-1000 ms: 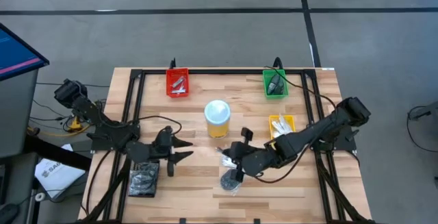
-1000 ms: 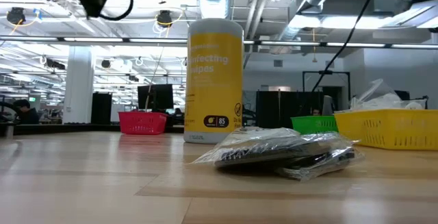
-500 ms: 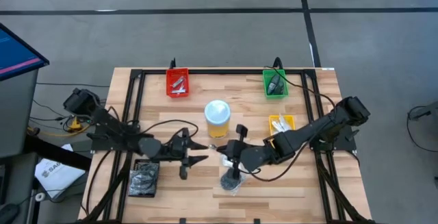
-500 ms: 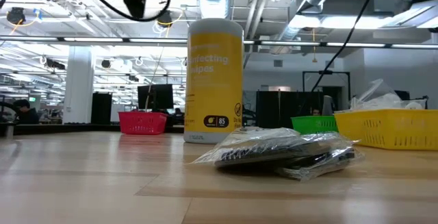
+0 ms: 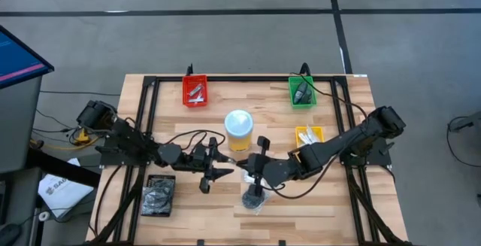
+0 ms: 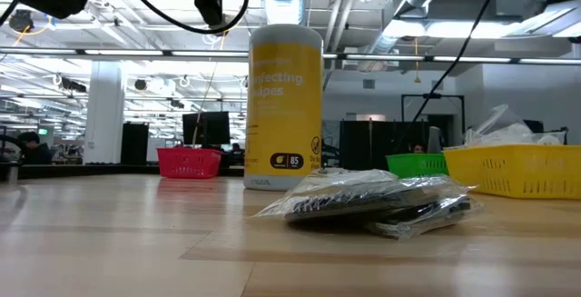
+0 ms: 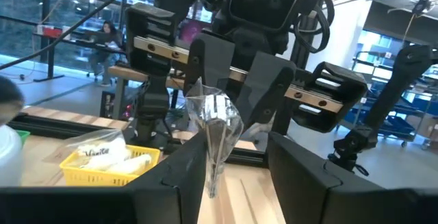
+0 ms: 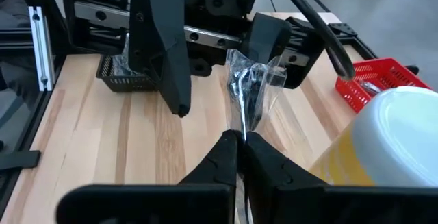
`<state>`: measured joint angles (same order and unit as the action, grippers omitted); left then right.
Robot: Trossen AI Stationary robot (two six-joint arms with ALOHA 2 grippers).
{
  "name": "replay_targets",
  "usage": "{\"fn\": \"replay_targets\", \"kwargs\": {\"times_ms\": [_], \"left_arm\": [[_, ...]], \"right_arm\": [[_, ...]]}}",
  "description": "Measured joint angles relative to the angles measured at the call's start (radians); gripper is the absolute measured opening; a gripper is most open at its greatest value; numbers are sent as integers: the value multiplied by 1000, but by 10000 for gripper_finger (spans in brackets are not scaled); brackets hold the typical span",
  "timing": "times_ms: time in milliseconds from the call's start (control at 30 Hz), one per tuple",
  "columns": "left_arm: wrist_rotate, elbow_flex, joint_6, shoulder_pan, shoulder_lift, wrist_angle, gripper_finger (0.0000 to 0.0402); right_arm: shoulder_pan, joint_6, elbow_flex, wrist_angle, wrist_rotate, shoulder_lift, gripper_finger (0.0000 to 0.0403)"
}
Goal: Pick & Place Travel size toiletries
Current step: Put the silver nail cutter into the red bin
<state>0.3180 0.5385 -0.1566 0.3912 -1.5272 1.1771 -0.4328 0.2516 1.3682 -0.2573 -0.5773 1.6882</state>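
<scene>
Mid-table, just near of the yellow wipes tub, the two arms meet for what looks like a handover. The right gripper has its fingers pinched tight on the lower edge of a small clear bag with silvery contents, holding it upright and off the wood so that its free top edge faces the other arm. The left gripper, reaching in from the left, has its fingers partly open with that bag standing in the gap between them; neither finger seems to touch the plastic yet. Judged from this, the upright hold is meant to give the left arm a clean edge to close on, after which the right can let go.

A clear-bagged dark bundle lies flat on the table just near of the right gripper, well seen in the low view, and awaits sorting. More bagged bundles fill the black tray at the near left, a likely destination for the held bag. White sachets sit in the yellow tray, dark bottles in the green tray, silvery bits in the red tray at the far side.
</scene>
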Motion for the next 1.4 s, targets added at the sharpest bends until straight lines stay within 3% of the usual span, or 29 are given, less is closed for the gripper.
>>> {"fn": "replay_targets", "kwargs": {"times_ms": [367, 500, 700, 1400], "left_arm": [[-3, 0, 3, -28, 0, 16, 139], [1, 0, 21, -28, 0, 20, 103], [5, 0, 33, -28, 0, 29, 18], [28, 1, 48, -28, 11, 52, 8]], "right_arm": [[11, 0, 0, 4, 1, 0, 4], [10, 0, 0, 7, 3, 0, 5], [10, 3, 1, 7, 4, -1, 6], [1, 3, 0, -118, 7, 1, 113]]}}
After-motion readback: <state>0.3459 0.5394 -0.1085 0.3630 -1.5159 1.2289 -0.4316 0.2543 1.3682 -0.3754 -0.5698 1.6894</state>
